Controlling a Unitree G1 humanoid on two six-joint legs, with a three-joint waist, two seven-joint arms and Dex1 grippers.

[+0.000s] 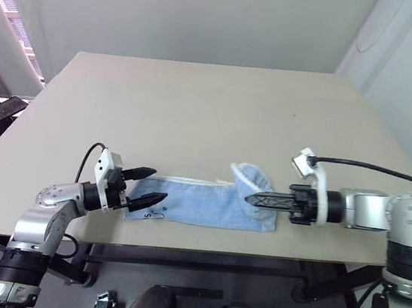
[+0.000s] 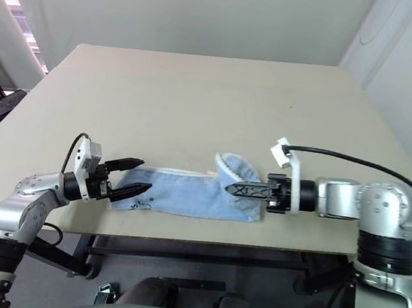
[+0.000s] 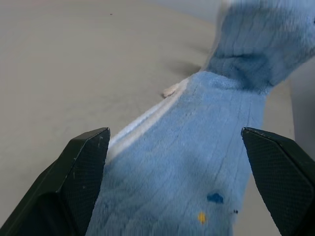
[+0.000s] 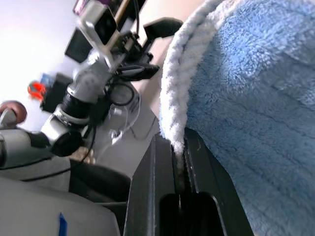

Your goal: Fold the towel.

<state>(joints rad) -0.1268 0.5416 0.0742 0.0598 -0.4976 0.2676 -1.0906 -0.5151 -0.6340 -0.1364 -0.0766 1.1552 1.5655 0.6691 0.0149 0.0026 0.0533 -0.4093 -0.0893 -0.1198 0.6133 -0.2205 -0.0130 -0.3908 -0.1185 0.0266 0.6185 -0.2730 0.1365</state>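
My right gripper (image 1: 249,198) was clamped on the white edge of the towel (image 1: 207,203), holding that end lifted and curled over the rest. The towel lay as a long blue strip on the table (image 1: 197,107), stretched between my two grippers. My left gripper (image 1: 154,190) stood wide open, one finger either side of the strip's other end. The right wrist view showed the cord-like hem pinched between my fingers (image 4: 197,182); the left wrist view showed small blue and yellow marks on the cloth
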